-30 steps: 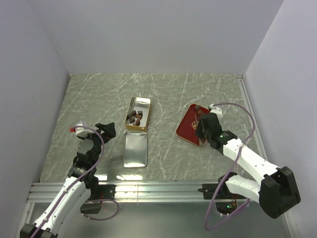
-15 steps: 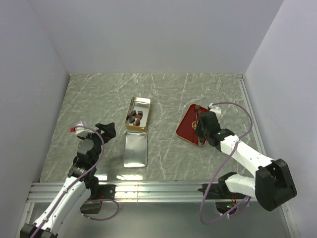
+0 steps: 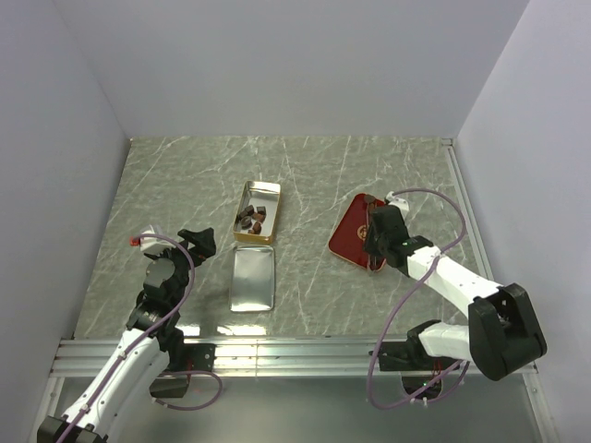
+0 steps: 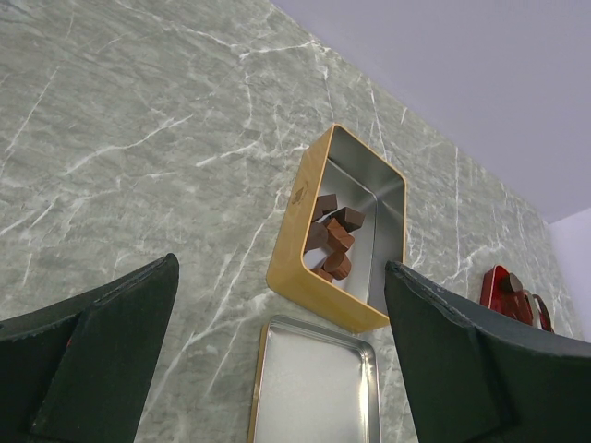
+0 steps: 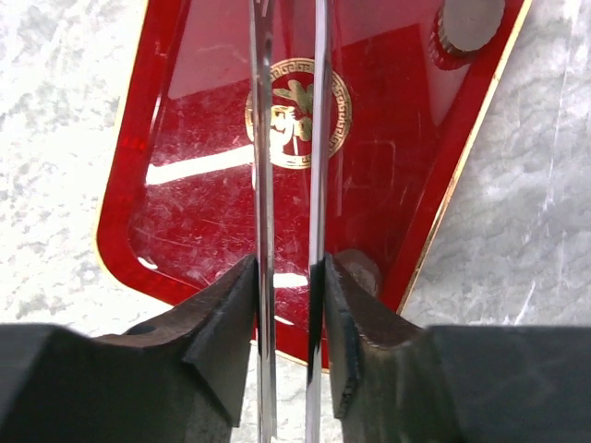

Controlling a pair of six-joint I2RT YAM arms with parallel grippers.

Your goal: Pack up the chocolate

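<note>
Several chocolate chunks (image 3: 252, 218) lie in the open gold tin (image 3: 262, 189), also seen in the left wrist view (image 4: 331, 245). One more chocolate (image 3: 368, 198) sits at the far corner of the red tray (image 3: 349, 235). In the right wrist view that piece (image 5: 469, 23) is at the top right, and another chunk (image 5: 360, 269) lies beside my right finger. My right gripper (image 5: 288, 268) is shut on metal tongs (image 5: 262, 138), low over the tray (image 5: 185, 212). My left gripper (image 3: 199, 242) is open and empty, left of the tin.
The tin's silver lid (image 3: 252, 279) lies flat just in front of the tin, also in the left wrist view (image 4: 314, 388). White walls close in the left, back and right sides. A metal rail (image 3: 295, 351) runs along the near edge.
My right gripper has lowered slightly over the red tray, with the forearm swinging in. The left arm has not moved.
</note>
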